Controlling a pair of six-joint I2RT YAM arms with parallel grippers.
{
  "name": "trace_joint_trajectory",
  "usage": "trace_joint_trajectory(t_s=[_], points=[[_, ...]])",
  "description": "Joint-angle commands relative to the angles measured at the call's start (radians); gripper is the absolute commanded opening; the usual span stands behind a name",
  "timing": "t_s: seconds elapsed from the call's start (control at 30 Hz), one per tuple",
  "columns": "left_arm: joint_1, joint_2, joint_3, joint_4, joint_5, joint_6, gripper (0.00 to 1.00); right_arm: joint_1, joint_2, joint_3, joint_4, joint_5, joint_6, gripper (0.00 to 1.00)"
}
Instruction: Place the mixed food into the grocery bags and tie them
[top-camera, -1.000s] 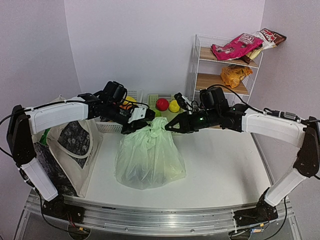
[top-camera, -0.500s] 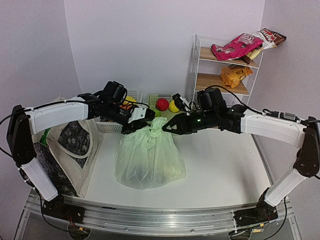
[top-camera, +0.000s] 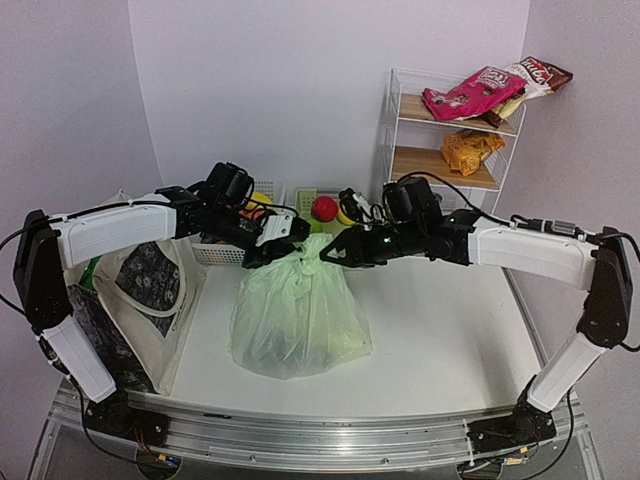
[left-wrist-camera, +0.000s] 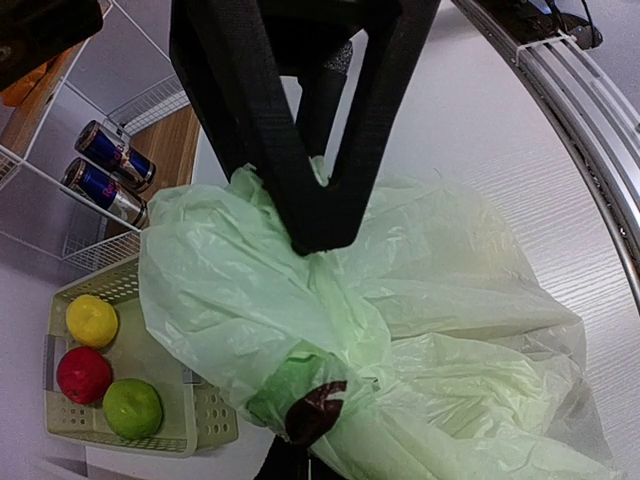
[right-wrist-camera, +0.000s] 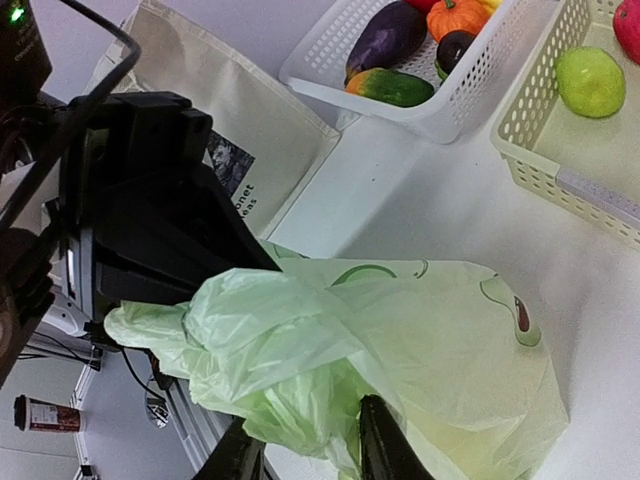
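Observation:
The pale-green plastic bag (top-camera: 300, 312) printed with avocados stands full at the table's middle, its top gathered into a neck. My left gripper (top-camera: 286, 250) holds the neck from the left. In the left wrist view the bag (left-wrist-camera: 450, 300) bunches round the tips of its jaws. My right gripper (top-camera: 324, 256) meets the neck from the right, its fingers (right-wrist-camera: 380, 450) closing round a bunch of plastic (right-wrist-camera: 300, 400). The cream canvas tote (top-camera: 150, 290) stands at the left. Two blue-silver cans (left-wrist-camera: 105, 165) and an orange crisp packet (top-camera: 468, 150) sit on the wire shelf.
A white wire shelf (top-camera: 450, 130) stands at the back right with a pink crisp packet (top-camera: 480, 92) on top. A white basket (right-wrist-camera: 470, 95) of vegetables and a pale basket (left-wrist-camera: 150, 420) of round fruit stand behind the bag.
My right gripper has moved left along the bag's top, closer to my left gripper. The left arm and the bag's body have stayed put.

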Motion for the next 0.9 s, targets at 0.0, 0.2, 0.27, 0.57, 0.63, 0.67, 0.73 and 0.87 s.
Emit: trace_joint_trajectory(t_s=[0.0, 0.2, 0.27, 0.57, 0.63, 0.67, 0.73, 0.87], points=[[-0.006, -0.034, 0.002, 0.015, 0.036, -0.017, 0.00, 0.007, 0.014, 0.043, 0.041, 0.059, 0.021, 0.18], [-0.004, -0.040, -0.016, -0.003, -0.009, 0.016, 0.00, 0.007, -0.033, -0.016, 0.048, 0.107, 0.009, 0.00], [0.005, -0.038, -0.025, -0.006, -0.039, 0.034, 0.00, 0.007, -0.058, -0.050, 0.048, 0.116, 0.001, 0.00], [0.044, -0.032, -0.042, 0.012, -0.146, 0.141, 0.00, 0.007, -0.125, -0.156, -0.007, 0.128, -0.012, 0.00], [0.044, -0.038, -0.056, 0.031, -0.174, 0.183, 0.00, 0.008, -0.137, -0.169, -0.022, 0.131, -0.010, 0.00], [0.045, -0.041, -0.067, 0.046, -0.195, 0.213, 0.00, 0.010, -0.141, -0.173, -0.034, 0.134, -0.008, 0.00], [0.045, -0.048, -0.096, 0.086, -0.246, 0.271, 0.00, 0.014, -0.148, -0.183, -0.059, 0.148, -0.002, 0.00], [0.043, -0.084, -0.177, 0.183, -0.314, 0.410, 0.00, 0.029, -0.144, -0.233, -0.072, 0.181, 0.032, 0.00]])
